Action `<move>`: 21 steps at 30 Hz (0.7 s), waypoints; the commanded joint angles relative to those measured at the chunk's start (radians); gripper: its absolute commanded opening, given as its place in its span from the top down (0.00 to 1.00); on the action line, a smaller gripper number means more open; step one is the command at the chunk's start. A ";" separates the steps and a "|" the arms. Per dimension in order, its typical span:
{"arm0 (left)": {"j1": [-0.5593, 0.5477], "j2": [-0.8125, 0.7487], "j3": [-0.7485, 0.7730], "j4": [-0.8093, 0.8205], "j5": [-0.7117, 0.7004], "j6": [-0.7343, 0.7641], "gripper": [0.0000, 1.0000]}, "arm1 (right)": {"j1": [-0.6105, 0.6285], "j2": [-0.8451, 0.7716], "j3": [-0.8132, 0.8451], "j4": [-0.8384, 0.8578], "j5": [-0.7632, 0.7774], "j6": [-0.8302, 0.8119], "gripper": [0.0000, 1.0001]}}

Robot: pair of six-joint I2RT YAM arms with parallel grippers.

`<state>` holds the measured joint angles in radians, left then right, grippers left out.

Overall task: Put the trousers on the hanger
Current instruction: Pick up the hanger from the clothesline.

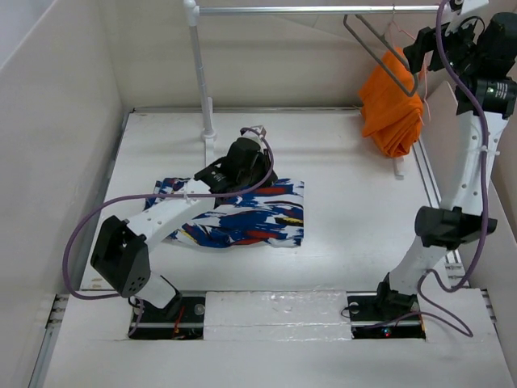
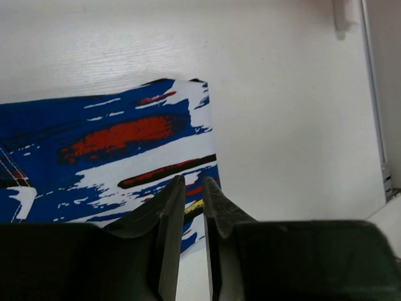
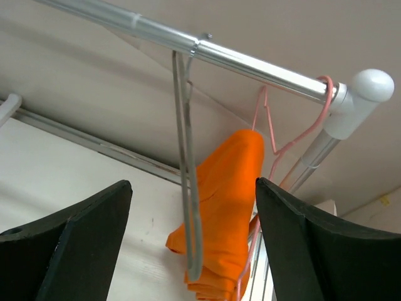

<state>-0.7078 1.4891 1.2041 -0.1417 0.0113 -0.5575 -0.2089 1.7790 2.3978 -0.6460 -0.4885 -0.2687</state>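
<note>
Well, trousers down, hanger waiting

The trousers (image 1: 242, 214) lie folded on the table (image 1: 355, 210) under my left gripper (image 2: 193, 183), jaws nearly together, well above the cloth. A shallow pinch might lift one layer only. My right gripper (image 1: 416, 50) gapes at the hanger (image 3: 190, 207); orange garment (image 1: 392, 105) just beside, open table leads there.

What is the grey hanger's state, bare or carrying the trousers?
Bare. The grey hanger hangs empty on the rail; the patterned trousers lie flat on the table.
</note>
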 commanded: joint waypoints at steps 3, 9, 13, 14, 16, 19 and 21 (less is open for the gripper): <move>-0.007 -0.042 -0.049 0.014 0.047 0.022 0.80 | -0.069 0.134 0.173 -0.087 -0.201 -0.007 0.15; -0.007 -0.027 -0.048 0.010 0.055 0.021 0.77 | -0.069 0.148 0.060 -0.078 -0.226 -0.015 0.24; -0.007 -0.018 -0.041 0.007 0.064 0.021 0.77 | -0.049 0.135 0.001 -0.034 -0.210 -0.026 0.41; -0.007 -0.016 -0.043 0.008 0.067 0.019 0.77 | -0.049 0.140 0.006 -0.029 -0.209 -0.024 0.46; -0.007 -0.016 -0.038 0.007 0.067 0.018 0.77 | -0.040 0.148 0.018 -0.027 -0.213 -0.023 0.56; -0.007 -0.016 -0.035 0.001 0.065 0.011 0.77 | -0.029 0.163 0.032 -0.026 -0.214 -0.024 0.82; -0.007 -0.021 -0.032 -0.004 0.062 0.010 0.77 | -0.011 0.152 0.014 -0.021 -0.205 -0.029 0.94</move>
<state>-0.7078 1.4891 1.1538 -0.1528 0.0673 -0.5510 -0.2413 1.9438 2.3943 -0.7208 -0.6689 -0.2882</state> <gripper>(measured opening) 0.229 0.101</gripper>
